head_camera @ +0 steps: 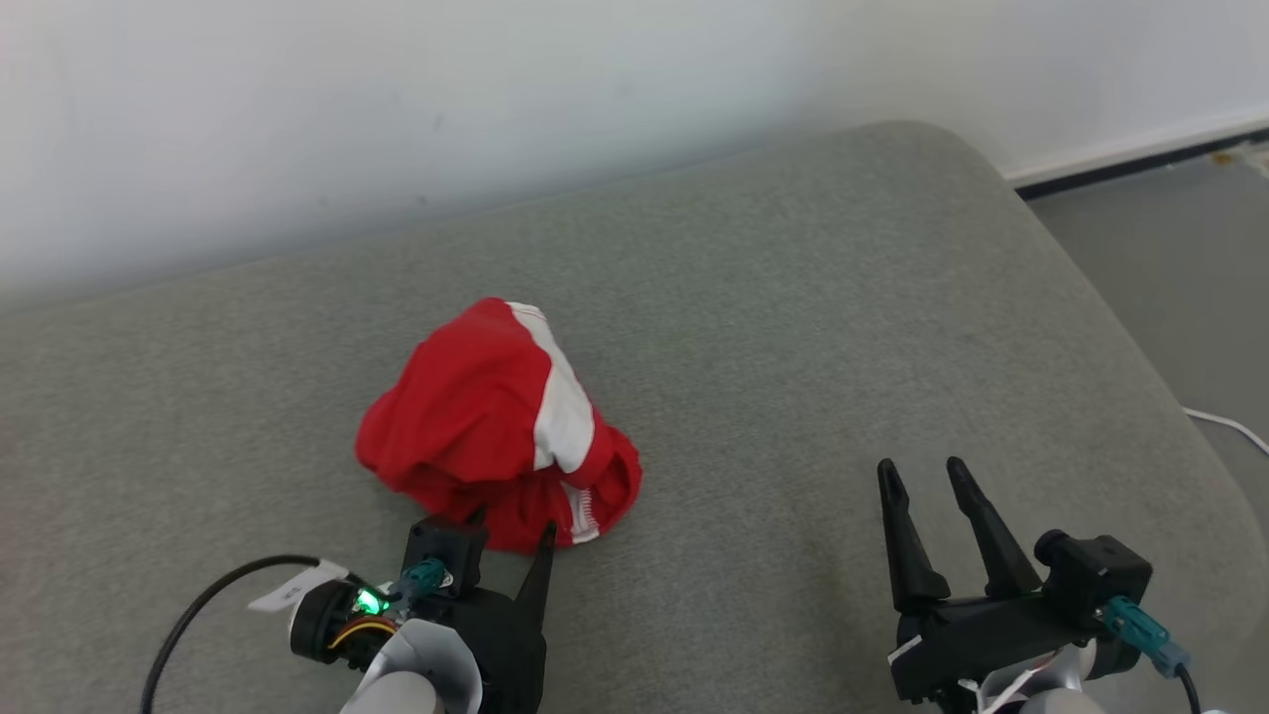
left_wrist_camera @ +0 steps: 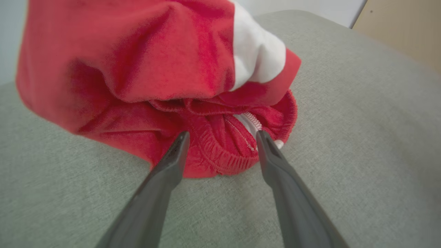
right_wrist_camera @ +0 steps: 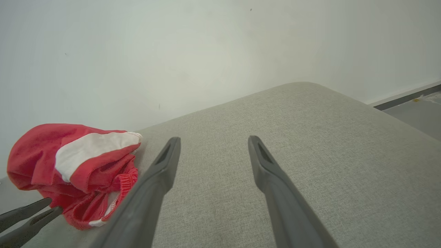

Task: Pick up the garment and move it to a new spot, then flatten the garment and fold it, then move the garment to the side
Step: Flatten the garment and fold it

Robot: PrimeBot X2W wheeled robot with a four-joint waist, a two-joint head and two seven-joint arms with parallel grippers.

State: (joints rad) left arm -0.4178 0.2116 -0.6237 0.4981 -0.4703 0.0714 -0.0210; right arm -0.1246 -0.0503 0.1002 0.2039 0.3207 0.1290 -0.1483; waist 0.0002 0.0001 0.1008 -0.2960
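A crumpled red garment (head_camera: 491, 421) with a white stripe lies bunched in a heap on the grey cushioned surface (head_camera: 793, 327), left of centre. My left gripper (head_camera: 511, 528) is open at the heap's near edge, its tips on either side of the elastic waistband (left_wrist_camera: 224, 155). In the left wrist view the garment (left_wrist_camera: 137, 69) rises close above the two spread fingers. My right gripper (head_camera: 924, 474) stands open over bare cushion well to the right of the garment, nothing between its fingers. In the right wrist view the garment (right_wrist_camera: 69, 165) sits at the far left.
The grey cushion ends at a white wall (head_camera: 397, 99) behind and rounds off at its right edge, beyond which is grey floor (head_camera: 1190, 278) with a white cable (head_camera: 1229, 424). A black cable (head_camera: 198, 605) trails from my left wrist.
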